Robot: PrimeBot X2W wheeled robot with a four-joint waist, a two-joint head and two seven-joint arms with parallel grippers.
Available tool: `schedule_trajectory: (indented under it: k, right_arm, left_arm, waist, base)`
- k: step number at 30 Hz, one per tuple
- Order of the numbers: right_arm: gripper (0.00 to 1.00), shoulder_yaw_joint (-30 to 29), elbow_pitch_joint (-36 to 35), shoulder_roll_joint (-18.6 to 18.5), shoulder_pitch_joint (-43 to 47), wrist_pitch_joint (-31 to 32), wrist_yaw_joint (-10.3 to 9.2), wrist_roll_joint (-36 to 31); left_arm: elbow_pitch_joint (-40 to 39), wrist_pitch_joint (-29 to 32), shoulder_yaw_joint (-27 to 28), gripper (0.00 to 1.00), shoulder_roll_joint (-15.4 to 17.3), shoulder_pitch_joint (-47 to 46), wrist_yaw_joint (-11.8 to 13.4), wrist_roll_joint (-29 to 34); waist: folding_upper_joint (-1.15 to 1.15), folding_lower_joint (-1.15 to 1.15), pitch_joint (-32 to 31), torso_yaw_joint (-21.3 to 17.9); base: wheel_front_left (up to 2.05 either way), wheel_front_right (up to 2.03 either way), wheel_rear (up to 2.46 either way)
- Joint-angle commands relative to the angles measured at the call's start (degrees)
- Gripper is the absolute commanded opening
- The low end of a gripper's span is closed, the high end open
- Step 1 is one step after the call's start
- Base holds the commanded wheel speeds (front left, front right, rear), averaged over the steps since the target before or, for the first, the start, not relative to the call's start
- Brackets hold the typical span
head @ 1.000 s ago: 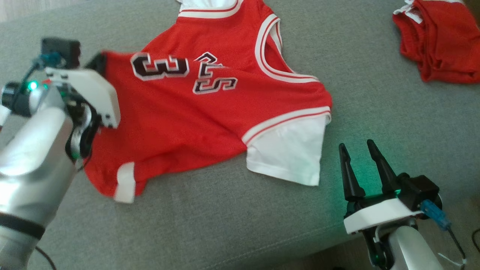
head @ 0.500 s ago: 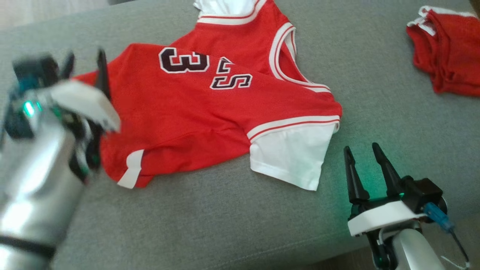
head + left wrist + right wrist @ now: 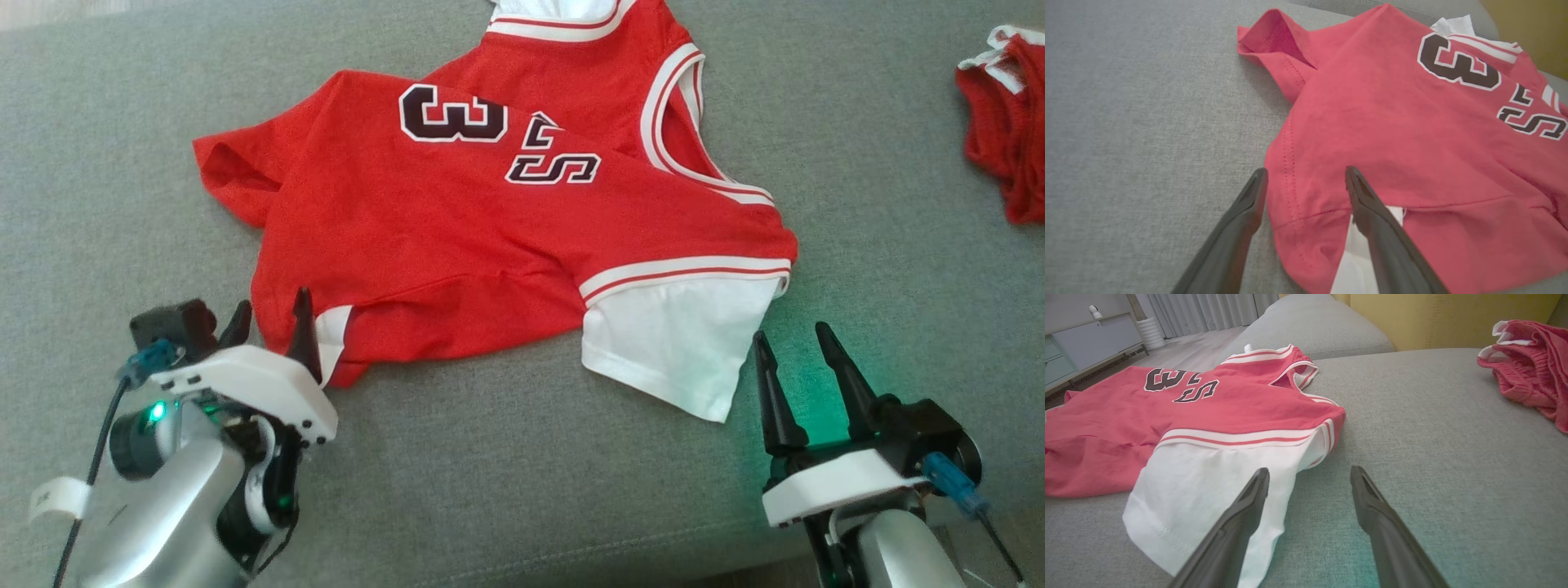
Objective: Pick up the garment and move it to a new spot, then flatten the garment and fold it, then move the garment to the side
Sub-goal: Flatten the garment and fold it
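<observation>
Having just released the garment [image 3: 457, 237], the left pincer [image 3: 272, 302] is drawing back toward the sofa's near edge, fingers spread. The relocation seems done, and flattening is coming next. The garment is lying rumpled across the sofa's [image 3: 522, 490] upper middle. The right pincer [image 3: 790, 331] is hovering spread at lower right.

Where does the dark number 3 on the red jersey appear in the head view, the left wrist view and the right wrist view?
Head view: the number 3 sits upper centre, on the red jersey.
Left wrist view: upper right, near the top edge.
Right wrist view: upper left, lying on its side.
Shared landmark: the letter S printed next to it.
</observation>
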Motion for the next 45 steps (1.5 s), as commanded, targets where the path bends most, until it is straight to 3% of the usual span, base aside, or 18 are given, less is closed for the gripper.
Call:
schedule_trajectory:
  k: [1,12,18,20,21,22,23,29,33,38,45]
  right_arm:
    - [1.0,1.1,-1.7,-0.3,-1.0,-0.6,-0.04,-0.6]
    - [1.0,1.2,-1.6,-0.3,-0.4,-0.6,-0.04,-0.4]
    - [1.0,1.6,-1.5,-0.3,-0.7,-0.6,-0.04,-0.2]
    - [1.0,1.6,-1.4,-0.3,-0.7,-0.6,-0.04,-0.2]
    - [1.0,1.5,-1.4,-0.3,-0.8,-0.6,-0.04,-0.2]
    - [1.0,1.4,-1.3,-0.3,-0.7,-0.6,-0.04,-0.3]
    - [1.0,1.4,-1.3,-0.3,-0.7,-0.6,-0.04,-0.3]
    - [1.0,1.0,-0.9,-0.3,0.3,-0.6,-0.04,-0.6]
    - [1.0,0.6,-0.9,-0.3,1.2,-0.6,-0.04,-1.0]
    - [1.0,0.1,-0.8,-0.3,2.7,-0.6,-0.04,-1.7]
    - [1.0,-0.4,-0.9,-0.3,4.0,-0.6,-0.04,-2.3]
  left_arm:
    - [-2.4,0.8,1.9,1.0,2.6,-0.3,1.0,-0.2]
    - [-4.9,5.6,0.6,1.0,5.3,2.4,2.5,-1.2]
    - [-3.6,5.6,0.7,0.83,4.7,1.5,1.8,-1.6]
    - [-3.1,5.7,0.4,0.63,4.5,1.1,1.2,-1.7]
    - [-2.7,5.8,0.3,0.46,4.4,0.8,0.9,-1.6]
    - [-2.5,5.7,0.2,0.18,4.4,0.4,0.6,-1.5]
    - [-2.3,5.5,0.1,0.0,4.4,-0.1,0.3,-1.3]
    - [-4.5,3.0,0.1,0.0,5.7,-1.7,-1.9,0.3]
    - [-9.7,2.6,0.3,0.0,7.9,0.1,-2.5,0.5]
    - [-19.2,1.8,0.0,0.0,10.1,4.8,-5.6,-1.6]
    - [-22.4,1.8,-7.6,0.0,11.5,12.6,-10.3,-0.1]
  waist:
    - [0.0,0.0,0.0,-0.1]
    - [0.0,0.0,-0.5,-0.6]
    - [0.0,0.0,-0.5,-0.9]
    - [0.0,0.0,-0.5,-1.0]
    - [0.0,0.0,-0.5,-1.0]
    - [0.0,0.0,-0.5,-1.0]
    - [0.0,0.0,-0.6,-1.0]
    - [0.0,0.0,-2.0,-0.3]
    - [0.0,0.0,-3.4,0.7]
    - [0.0,0.0,-5.4,2.1]
    - [0.0,0.0,-6.8,3.6]
  base:
    - [0.0,0.0,0.0]
    - [0.0,0.0,0.0]
    - [0.0,0.0,0.0]
    - [0.0,0.0,0.0]
    - [0.0,0.0,0.0]
    - [0.0,0.0,0.0]
    - [0.0,0.0,0.0]
    - [0.0,0.0,0.0]
    - [0.0,0.0,0.0]
    - [0.0,0.0,0.0]
    - [0.0,0.0,0.0]
